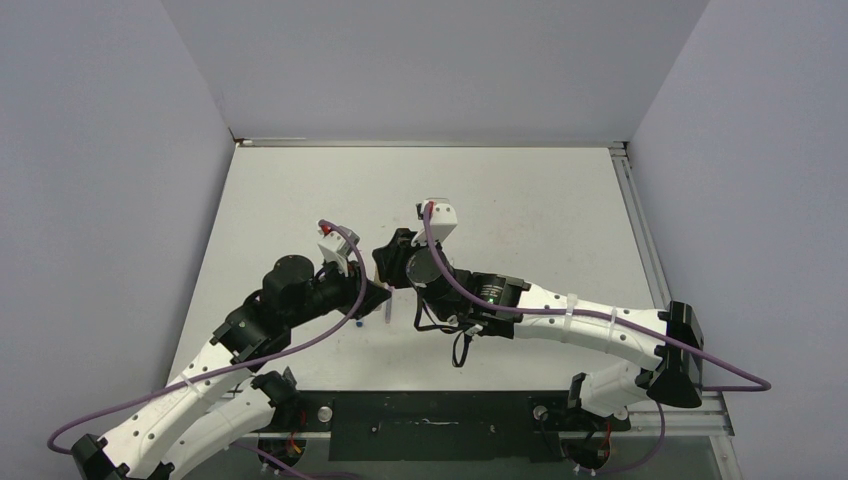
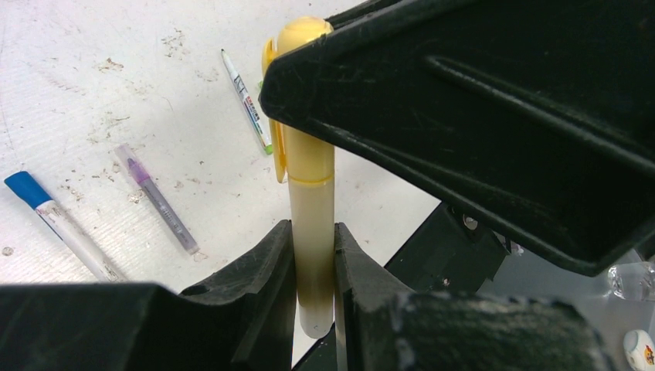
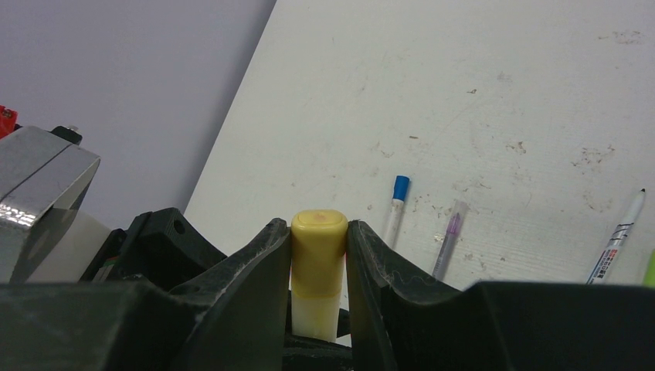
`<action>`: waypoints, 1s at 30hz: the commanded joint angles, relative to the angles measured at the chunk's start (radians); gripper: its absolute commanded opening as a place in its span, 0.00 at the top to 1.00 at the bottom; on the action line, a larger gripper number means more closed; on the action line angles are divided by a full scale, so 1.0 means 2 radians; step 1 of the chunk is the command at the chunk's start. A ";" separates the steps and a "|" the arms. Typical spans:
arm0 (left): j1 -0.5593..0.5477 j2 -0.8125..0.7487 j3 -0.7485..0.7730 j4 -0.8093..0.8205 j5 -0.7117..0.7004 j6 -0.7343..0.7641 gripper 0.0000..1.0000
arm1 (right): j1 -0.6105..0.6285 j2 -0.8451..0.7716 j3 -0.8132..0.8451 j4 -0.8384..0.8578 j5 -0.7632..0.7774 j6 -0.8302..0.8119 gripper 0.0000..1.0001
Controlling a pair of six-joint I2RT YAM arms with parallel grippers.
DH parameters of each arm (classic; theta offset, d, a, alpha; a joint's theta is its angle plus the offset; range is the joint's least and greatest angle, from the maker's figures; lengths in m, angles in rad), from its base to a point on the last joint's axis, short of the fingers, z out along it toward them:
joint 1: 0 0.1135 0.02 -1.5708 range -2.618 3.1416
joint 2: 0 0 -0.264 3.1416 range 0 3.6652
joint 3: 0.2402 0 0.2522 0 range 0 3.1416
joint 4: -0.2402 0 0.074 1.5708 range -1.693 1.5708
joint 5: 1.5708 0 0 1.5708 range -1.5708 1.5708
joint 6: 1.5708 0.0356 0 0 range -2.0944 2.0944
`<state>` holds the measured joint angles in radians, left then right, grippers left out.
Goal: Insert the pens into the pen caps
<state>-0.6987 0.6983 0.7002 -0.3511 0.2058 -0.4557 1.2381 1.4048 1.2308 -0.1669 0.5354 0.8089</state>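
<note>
My left gripper (image 2: pixel 313 236) is pinched tight on the pale lower barrel of the yellow marker (image 2: pixel 313 209), holding it upright above the table (image 3: pixel 502 93), one finger pressed to each side. My right gripper (image 3: pixel 317 230) is clamped on the other end, squeezing the yellow cap (image 2: pixel 303 46) between its two fingers, with the rounded top poking out just above the fingertips. The cap sits on the marker, its clip running down one side and its lower edge meeting the barrel in a clean seam. From the top camera the two grippers are nose to nose over the middle of the table. Down on the scuffed white surface lie three more: a blue-capped pen (image 2: pixel 58 224), a purple pen (image 2: pixel 158 199) just beside it under a clear cap, and farther off a white pen (image 2: pixel 247 100) with its dark tip bare. A sliver of green shows by that last one, too hidden to make out.
</note>
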 commanded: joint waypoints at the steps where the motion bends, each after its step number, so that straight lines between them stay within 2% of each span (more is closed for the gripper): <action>1: 0.000 -0.003 0.033 0.025 -0.022 0.018 1.00 | 0.010 0.004 0.005 -0.003 -0.025 -0.004 0.95; 9: 0.000 0.000 0.022 0.069 -0.025 0.029 1.00 | 0.023 -0.003 0.004 0.007 -0.055 -0.027 0.95; 18: 0.000 -0.010 -0.001 0.157 -0.033 0.048 1.00 | 0.039 -0.020 0.001 0.001 -0.040 -0.050 0.94; 30: 0.000 -0.015 -0.037 0.262 -0.018 0.070 1.00 | 0.061 -0.043 0.002 0.011 -0.017 -0.103 0.79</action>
<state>-0.7109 0.6754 0.6128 -0.1005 0.2321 -0.3431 1.2865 1.3533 1.2308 -0.1299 0.5995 0.6193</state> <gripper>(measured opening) 0.181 0.291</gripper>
